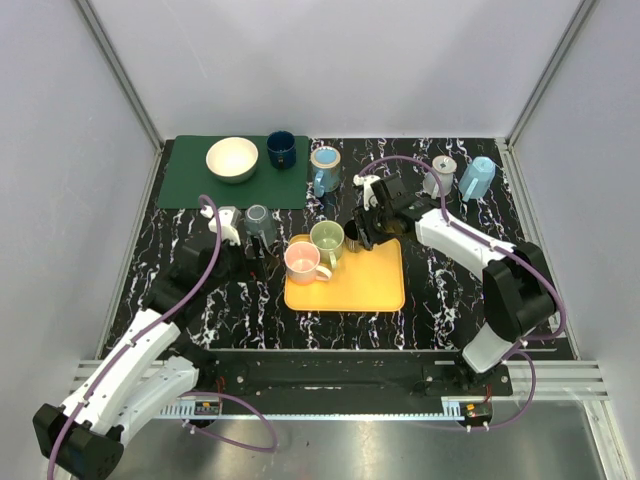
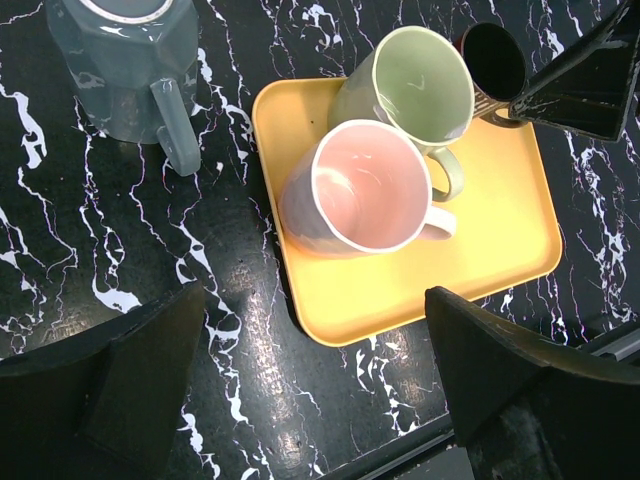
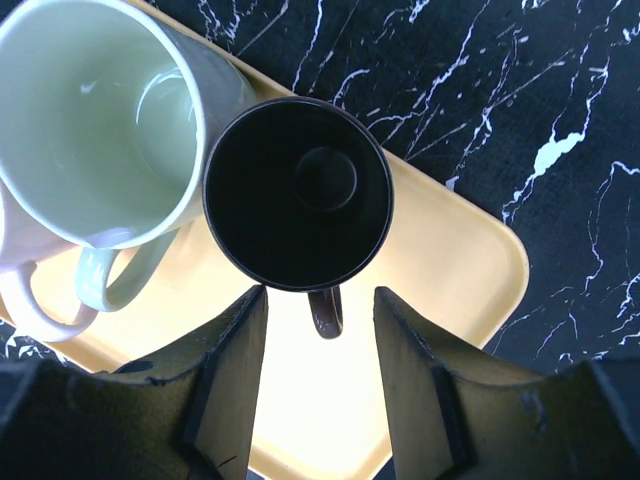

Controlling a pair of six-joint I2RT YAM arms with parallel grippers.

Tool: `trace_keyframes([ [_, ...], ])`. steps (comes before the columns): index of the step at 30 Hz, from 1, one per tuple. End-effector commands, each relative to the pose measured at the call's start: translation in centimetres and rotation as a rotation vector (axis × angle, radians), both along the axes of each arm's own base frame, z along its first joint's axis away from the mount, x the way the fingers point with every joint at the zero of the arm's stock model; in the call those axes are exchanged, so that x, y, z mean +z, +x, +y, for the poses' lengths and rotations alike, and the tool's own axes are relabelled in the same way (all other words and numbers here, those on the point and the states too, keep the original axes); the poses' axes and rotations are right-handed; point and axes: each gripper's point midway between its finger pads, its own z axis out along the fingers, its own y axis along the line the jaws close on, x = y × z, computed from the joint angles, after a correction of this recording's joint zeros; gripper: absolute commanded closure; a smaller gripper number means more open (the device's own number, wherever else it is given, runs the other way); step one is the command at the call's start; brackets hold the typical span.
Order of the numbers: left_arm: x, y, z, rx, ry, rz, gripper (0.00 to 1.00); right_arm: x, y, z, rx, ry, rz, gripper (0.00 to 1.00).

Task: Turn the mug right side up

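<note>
The dark brown mug [image 3: 297,190] stands mouth up at the back edge of the yellow tray [image 3: 450,270], just beyond the tips of the right gripper [image 3: 320,295]. Its small loop handle points back into the gap between the two fingers [image 3: 235,370]. They are spread to either side of the handle and grip nothing. The mug's inside is glossy, dark and empty, with a round disc showing at the bottom.

To one side of those fingers, the pale green mug [image 3: 90,120] sits hard against the dark one, empty, glazed and smooth. The pink mug [image 2: 365,185] sits close against the green one, also empty, with a white rim and handle. All three sit on the tray, a flat, matte rectangle with rounded corners.

The left gripper [image 2: 315,300] hangs with its fingers wide apart and grasping nothing, above the tray's edge and the black, white-veined marble table [image 2: 60,200]. Beyond its one finger stands a faceted grey mug [image 2: 130,70] on the table.
</note>
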Motion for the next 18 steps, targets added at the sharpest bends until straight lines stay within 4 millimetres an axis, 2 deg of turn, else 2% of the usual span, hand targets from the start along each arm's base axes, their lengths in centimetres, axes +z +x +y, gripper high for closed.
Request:
trace_keyframes([
  [1, 0.7, 0.3, -0.7, -0.028, -0.020, -0.031, 0.06, 2.0, 0.8, 0.7, 0.011, 0.034, -0.087, 0.48],
  [13, 0.3, 0.4, -0.7, -0.025, -0.017, -0.018, 0.06, 0.5, 0.7, 0.6, 0.018, 0.011, -0.058, 0.50],
  [18, 0.3, 0.4, -0.8, -0.027, -0.018, -0.016, 0.06, 0.6, 0.2, 0.8, 0.031, 0.030, -0.054, 0.47],
])
